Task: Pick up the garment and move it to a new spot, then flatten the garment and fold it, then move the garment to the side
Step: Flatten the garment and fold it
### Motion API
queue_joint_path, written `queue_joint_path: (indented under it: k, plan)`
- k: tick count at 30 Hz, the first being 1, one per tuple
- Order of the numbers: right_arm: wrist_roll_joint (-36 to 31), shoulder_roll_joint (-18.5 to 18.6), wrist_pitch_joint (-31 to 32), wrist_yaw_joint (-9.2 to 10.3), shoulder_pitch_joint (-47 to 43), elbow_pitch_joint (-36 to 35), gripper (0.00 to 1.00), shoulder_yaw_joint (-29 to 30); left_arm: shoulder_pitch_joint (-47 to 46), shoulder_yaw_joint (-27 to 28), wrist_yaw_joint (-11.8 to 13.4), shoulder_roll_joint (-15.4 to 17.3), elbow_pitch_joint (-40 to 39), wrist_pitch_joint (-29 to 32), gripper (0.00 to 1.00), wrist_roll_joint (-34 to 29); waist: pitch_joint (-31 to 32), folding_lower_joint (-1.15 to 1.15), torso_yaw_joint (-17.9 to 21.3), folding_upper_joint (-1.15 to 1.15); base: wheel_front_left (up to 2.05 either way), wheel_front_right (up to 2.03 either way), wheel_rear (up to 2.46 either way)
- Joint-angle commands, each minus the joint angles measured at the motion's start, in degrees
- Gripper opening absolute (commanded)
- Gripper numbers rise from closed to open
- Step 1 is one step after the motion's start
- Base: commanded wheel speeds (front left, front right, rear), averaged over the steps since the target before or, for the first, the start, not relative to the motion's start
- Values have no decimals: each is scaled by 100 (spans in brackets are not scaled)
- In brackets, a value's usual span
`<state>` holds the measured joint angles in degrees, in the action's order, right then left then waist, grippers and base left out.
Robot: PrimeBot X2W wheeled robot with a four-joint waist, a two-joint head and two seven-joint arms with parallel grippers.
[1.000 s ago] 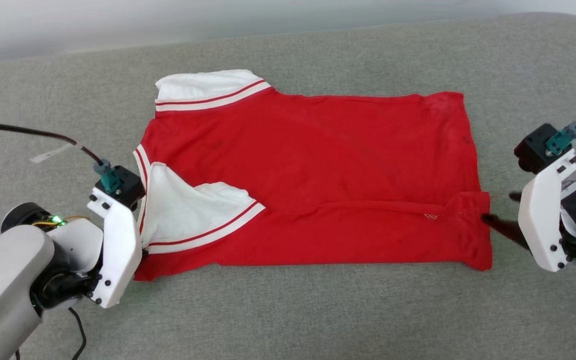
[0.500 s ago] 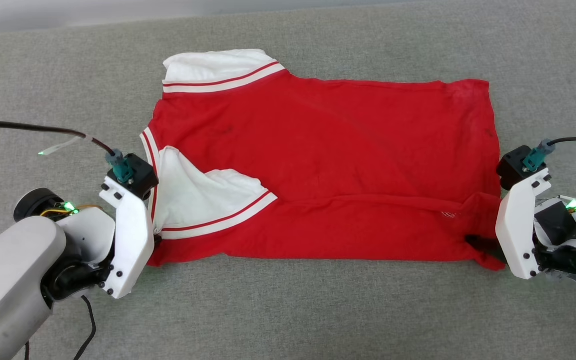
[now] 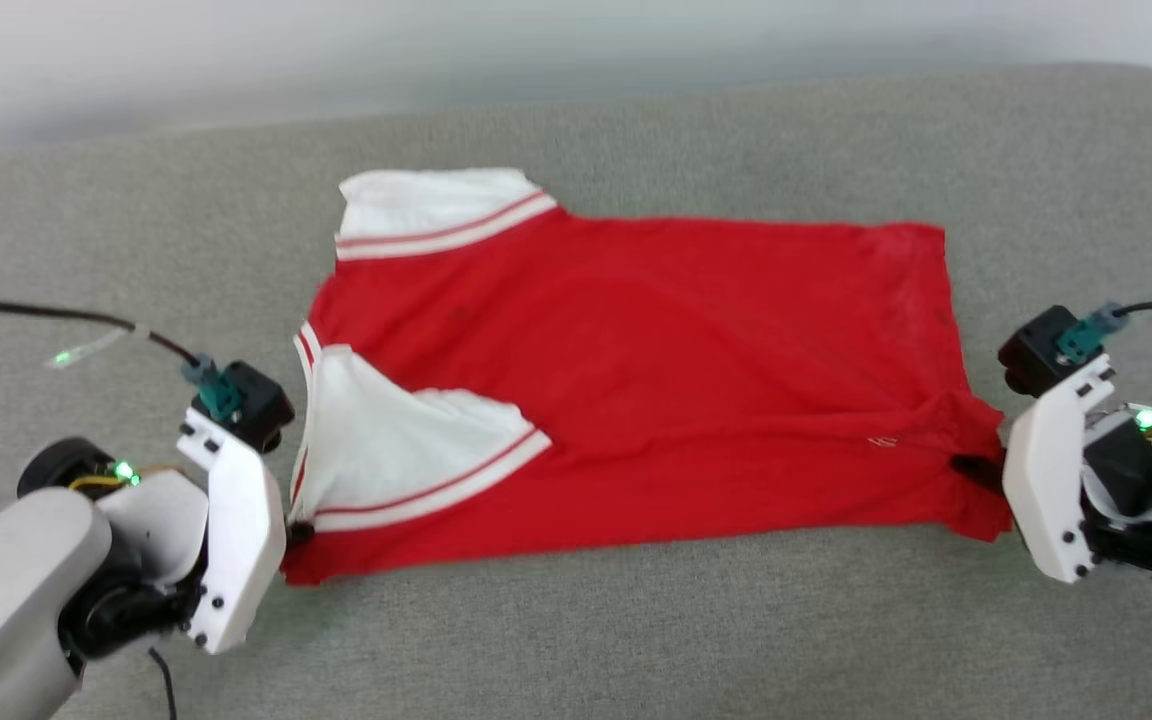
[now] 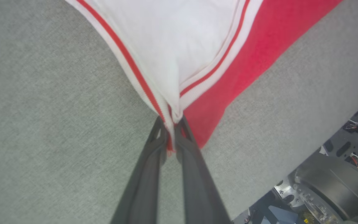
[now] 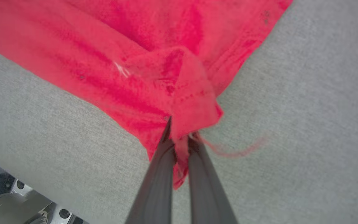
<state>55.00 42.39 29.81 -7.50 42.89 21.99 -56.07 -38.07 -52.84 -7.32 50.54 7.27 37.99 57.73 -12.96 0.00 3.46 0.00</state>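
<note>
The garment (image 3: 656,370), a red T-shirt with white striped sleeves, lies spread sideways on the grey cushion (image 3: 576,640), its near long edge folded over. My left gripper (image 3: 298,530) is shut on the garment's near left corner, by the folded-in white sleeve (image 3: 386,440). The left wrist view shows both fingers pinching the striped trim (image 4: 170,124) of the garment (image 4: 247,49). My right gripper (image 3: 966,468) is shut on the near right hem corner. In the right wrist view, bunched red fabric (image 5: 185,102) sits clamped between the fingers, with a loose thread trailing right.
The grey cushion's front edge (image 4: 291,174) drops off close to the garment, with the robot's base (image 4: 337,186) below it. A pale wall (image 3: 536,50) runs behind the cushion. Bare grey fabric surrounds the garment on all sides.
My right gripper moved in from beside the hem and closed on the garment's right corner, bunching the fabric. The left gripper kept its grip. The head camera shifted.
</note>
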Motion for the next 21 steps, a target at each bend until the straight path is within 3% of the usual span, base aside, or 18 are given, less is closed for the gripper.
queue_joint_path:
  k: [1,7,12,21]
  plan:
    - [84,237,-98,2,-125,-194,0,-67,214,-10,41,112,-148,-36,0,62,237,0,-36,0,0,0,0]
    - [278,838,-184,4,-426,-739,0,-126,682,-101,199,392,-671,-82,0,209,435,0,-79,0,0,0,0]
    - [342,1023,-88,4,-722,-878,0,-179,1029,-185,356,476,-851,-137,0,300,430,0,-73,0,0,0,0]
    - [219,518,-95,4,-1099,-338,0,-198,1232,-307,452,260,-524,-283,0,259,198,0,-64,0,0,0,0]
